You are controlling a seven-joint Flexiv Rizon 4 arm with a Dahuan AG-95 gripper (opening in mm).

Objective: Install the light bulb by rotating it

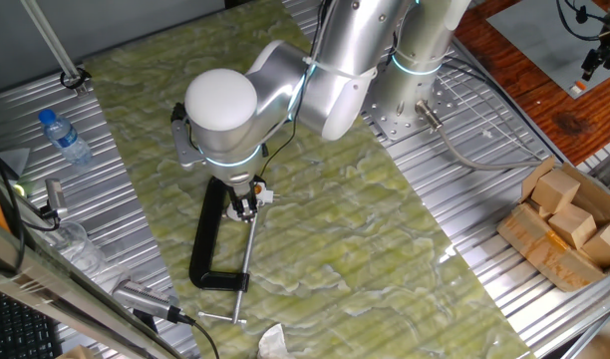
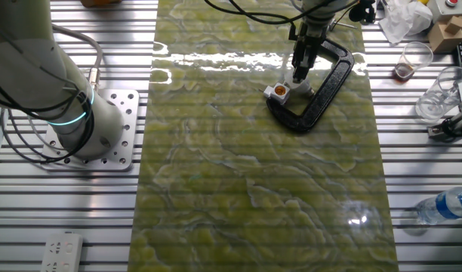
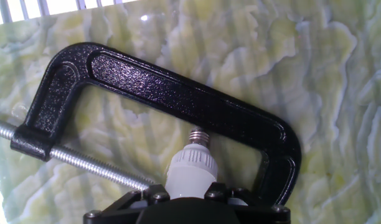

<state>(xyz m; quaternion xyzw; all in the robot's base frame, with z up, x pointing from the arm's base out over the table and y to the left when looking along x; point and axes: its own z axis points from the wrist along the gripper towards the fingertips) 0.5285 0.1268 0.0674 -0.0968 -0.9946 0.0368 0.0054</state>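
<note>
My gripper (image 3: 187, 195) is shut on the light bulb (image 3: 192, 167), a pale grey-white bulb whose metal screw base (image 3: 200, 135) points sideways toward the clamp's long bar. In the hand view the bulb hangs inside the opening of the black C-clamp (image 3: 178, 93), just below its long bar. From the other fixed view the gripper (image 2: 300, 72) stands upright over the clamp (image 2: 333, 79), just right of a small white square block with an orange centre (image 2: 278, 91). That block does not show in the hand view. In one fixed view the gripper (image 1: 247, 204) is under the arm's wrist.
The clamp's threaded screw (image 3: 84, 163) runs off to the left. The green marbled mat (image 2: 254, 189) covers the table's middle. A water bottle (image 1: 66, 138), wooden blocks in a box (image 1: 569, 224), a plastic cup (image 2: 411, 60) and the arm's base (image 2: 95, 128) stand around it.
</note>
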